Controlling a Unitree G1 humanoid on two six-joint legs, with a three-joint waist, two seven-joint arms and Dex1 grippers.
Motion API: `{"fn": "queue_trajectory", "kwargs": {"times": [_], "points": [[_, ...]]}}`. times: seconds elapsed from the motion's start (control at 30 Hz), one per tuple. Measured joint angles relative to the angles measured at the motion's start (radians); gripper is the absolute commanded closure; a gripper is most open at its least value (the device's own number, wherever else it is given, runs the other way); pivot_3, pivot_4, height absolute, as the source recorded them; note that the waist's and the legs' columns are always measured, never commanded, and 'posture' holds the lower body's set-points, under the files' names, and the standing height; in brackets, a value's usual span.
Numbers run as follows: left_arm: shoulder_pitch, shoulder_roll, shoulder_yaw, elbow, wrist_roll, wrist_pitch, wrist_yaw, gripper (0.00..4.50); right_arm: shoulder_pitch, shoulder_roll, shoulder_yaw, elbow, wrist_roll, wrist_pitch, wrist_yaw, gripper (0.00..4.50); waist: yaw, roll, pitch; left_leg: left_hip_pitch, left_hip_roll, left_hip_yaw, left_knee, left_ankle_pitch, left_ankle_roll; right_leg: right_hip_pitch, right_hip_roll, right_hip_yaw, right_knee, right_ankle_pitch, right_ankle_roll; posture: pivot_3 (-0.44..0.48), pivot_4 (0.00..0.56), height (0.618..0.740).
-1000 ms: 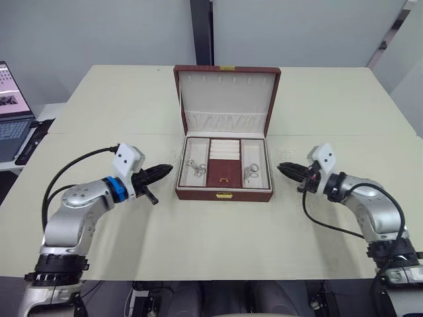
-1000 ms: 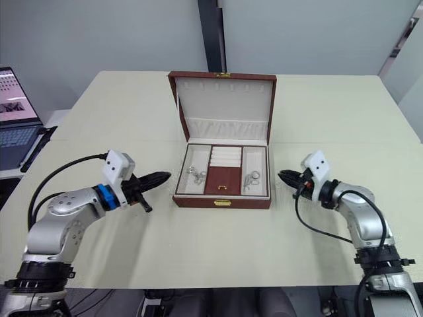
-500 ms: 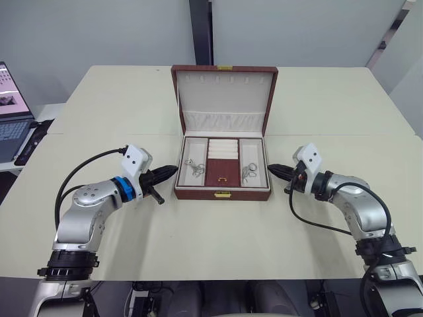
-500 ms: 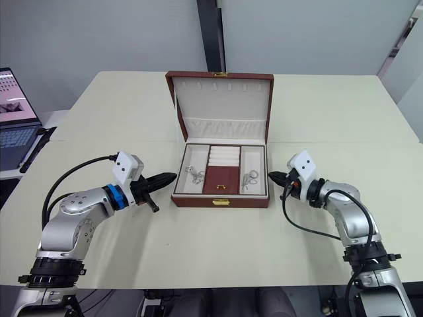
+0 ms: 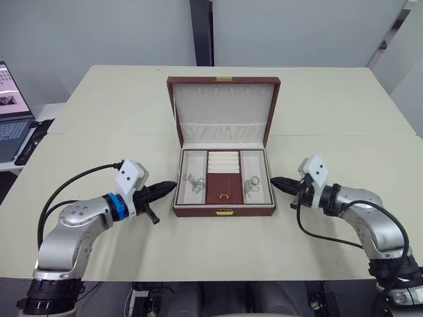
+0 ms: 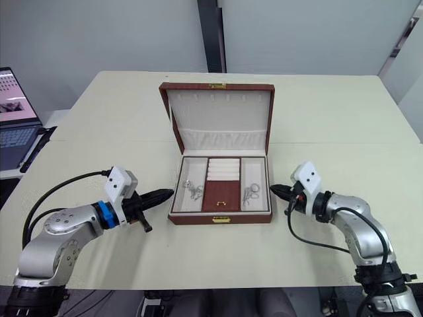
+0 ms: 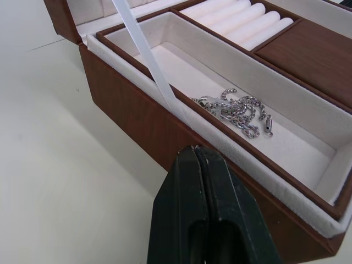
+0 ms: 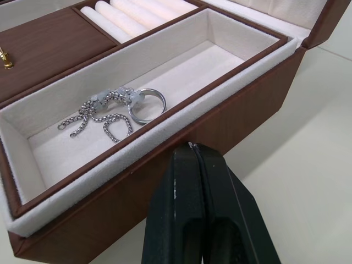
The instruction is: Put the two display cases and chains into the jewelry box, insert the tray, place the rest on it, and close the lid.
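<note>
Nearest the robot, both grippers sit low at the table (image 5: 211, 244) with their fingers pressed together and holding nothing: the left gripper (image 5: 170, 187) points at the box's left wall, the right gripper (image 5: 275, 181) at its right wall, each tip just beside the wood. Between them stands the box (image 5: 223, 210), its tray (image 7: 217, 124) already in, with a chain (image 7: 237, 110) lying in the left compartment and a chain with a ring (image 8: 147, 102) in the right one. Behind, the lid (image 5: 223, 109) stands upright and open. Closing it looks like the step left. The risk is that either tip, so close to a side wall, shoves the box sideways or turns it, and that a blunt push high on the lid tips the whole box backward instead of swinging the hinge. A white ribbon (image 7: 149, 63) could also get caught.
</note>
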Motion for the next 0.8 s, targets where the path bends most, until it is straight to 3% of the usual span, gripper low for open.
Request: {"fn": "queue_trajectory", "kwargs": {"times": [0.4,0.8], "points": [[0.122,0.012,0.045,-0.111,-0.035,0.033,0.000,4.50,0.109,-0.008,-0.033,-0.141,0.035,0.085,-0.014,4.48,0.000,0.000,0.000,0.001,0.000,0.000,0.000,0.000,0.000,0.001,0.000,0.000,0.000,0.000,0.000,0.000,0.150,0.740],[0.144,0.006,0.039,-0.066,-0.032,-0.044,-0.027,4.50,0.115,-0.010,-0.037,-0.156,0.044,0.105,-0.017,4.48,-0.001,0.000,0.000,0.002,0.000,0.000,0.000,0.000,0.000,0.001,0.000,0.000,0.000,0.000,0.000,0.000,0.150,0.740]]}}
